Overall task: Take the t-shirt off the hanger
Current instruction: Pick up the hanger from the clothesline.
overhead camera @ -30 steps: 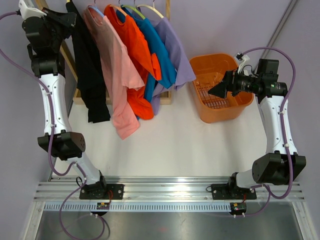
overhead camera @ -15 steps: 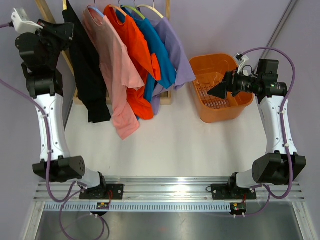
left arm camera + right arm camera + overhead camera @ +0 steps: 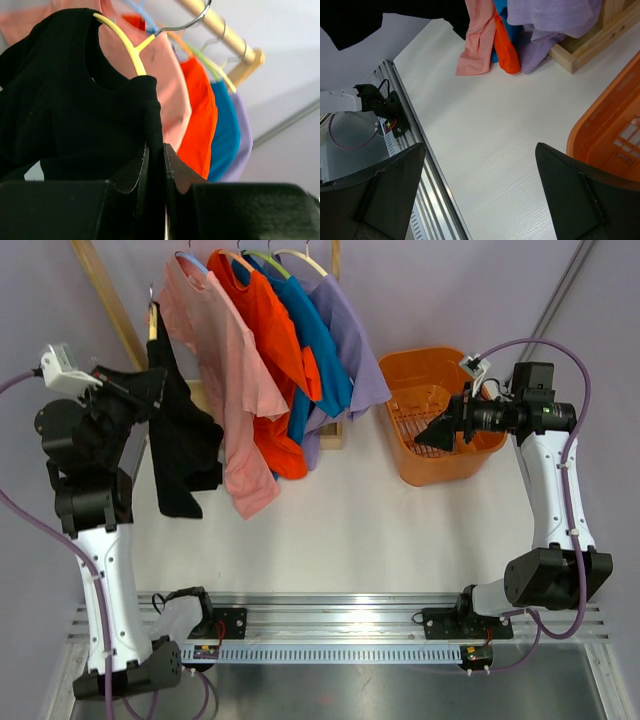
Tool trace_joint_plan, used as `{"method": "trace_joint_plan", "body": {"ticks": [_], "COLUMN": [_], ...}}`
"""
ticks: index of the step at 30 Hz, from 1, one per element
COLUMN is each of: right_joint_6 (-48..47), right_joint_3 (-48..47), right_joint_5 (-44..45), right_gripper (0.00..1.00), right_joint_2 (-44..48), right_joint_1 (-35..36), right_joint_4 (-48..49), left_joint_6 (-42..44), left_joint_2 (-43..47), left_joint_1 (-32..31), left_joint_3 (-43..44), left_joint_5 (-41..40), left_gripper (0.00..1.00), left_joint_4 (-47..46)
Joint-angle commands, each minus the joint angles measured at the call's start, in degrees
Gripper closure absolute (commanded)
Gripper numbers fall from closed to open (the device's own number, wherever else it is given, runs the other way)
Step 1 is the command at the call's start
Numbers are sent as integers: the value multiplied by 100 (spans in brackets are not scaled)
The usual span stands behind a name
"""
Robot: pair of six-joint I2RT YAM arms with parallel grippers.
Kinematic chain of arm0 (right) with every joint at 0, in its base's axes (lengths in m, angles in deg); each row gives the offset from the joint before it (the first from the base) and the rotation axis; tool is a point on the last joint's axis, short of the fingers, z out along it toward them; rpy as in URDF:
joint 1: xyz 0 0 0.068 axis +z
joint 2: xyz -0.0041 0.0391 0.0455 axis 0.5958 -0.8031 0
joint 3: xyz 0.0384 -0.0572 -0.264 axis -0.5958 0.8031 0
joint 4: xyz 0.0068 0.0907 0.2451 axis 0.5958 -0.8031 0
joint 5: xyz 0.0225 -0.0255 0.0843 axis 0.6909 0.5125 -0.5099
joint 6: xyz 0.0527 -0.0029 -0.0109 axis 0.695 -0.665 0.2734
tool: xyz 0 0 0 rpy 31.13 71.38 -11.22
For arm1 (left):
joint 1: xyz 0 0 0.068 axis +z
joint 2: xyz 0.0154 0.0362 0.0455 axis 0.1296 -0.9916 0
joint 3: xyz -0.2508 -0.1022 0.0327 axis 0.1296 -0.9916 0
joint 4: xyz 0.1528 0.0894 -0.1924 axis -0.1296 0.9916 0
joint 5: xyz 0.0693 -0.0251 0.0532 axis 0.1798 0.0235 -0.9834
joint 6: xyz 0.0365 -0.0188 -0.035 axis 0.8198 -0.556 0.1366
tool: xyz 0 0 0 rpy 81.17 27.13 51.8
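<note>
Top view: the left pincer [image 3: 152, 388] is clamped on the black t-shirt [image 3: 182, 455], which hangs just left of the pink shirt [image 3: 235, 370]. The right pincer [image 3: 438, 426] stands wide apart above the orange basket [image 3: 428, 360]. Left wrist view: the yellow hanger [image 3: 127, 47] sits inside the t-shirt's collar. Right wrist view: the white counter [image 3: 490, 130] lies below the spread fingers.

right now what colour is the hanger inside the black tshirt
Yellow. The hanger in the black t-shirt has a metal hook; the left wrist view shows it best.
</note>
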Motion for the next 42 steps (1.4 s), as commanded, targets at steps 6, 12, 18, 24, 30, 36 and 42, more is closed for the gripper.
{"method": "trace_joint_plan", "body": {"ticks": [6,12,18,24,30,36,42], "right_joint_6": [-2570,-4714,-6184,-6206,-4735,-1239,-491], "right_joint_3": [-712,-826,-1081,-1257,-1118,-230,-491], "right_joint_5": [-835,-809,-1239,-1564,-1758,-1460,-1046], "right_gripper": [1,0,1,1,1,1,1], "right_joint_2": [28,54,-69,-69,-51,291,-173], "right_joint_1": [570,1458,1819,1995,2399,2847,3261], "right_joint_4": [-1925,-3111,-3992,-3757,-2426,1564,2862], "left_joint_6": [366,296,103,-424,-1162,-1479,-1769], "left_joint_2": [1213,1741,2224,2524,2498,2331,2164], "left_joint_1": [-15,-15,-15,-15,-41,-278,-594], "left_joint_3": [-255,-475,-957,-1485,-1653,-1670,-1706], "left_joint_5": [1567,2648,3808,4748,5452,5505,5365], "left_gripper": [100,100,100,100,100,100,100], "left_joint_4": [1399,2613,3142,2773,1833,1376,813]}}
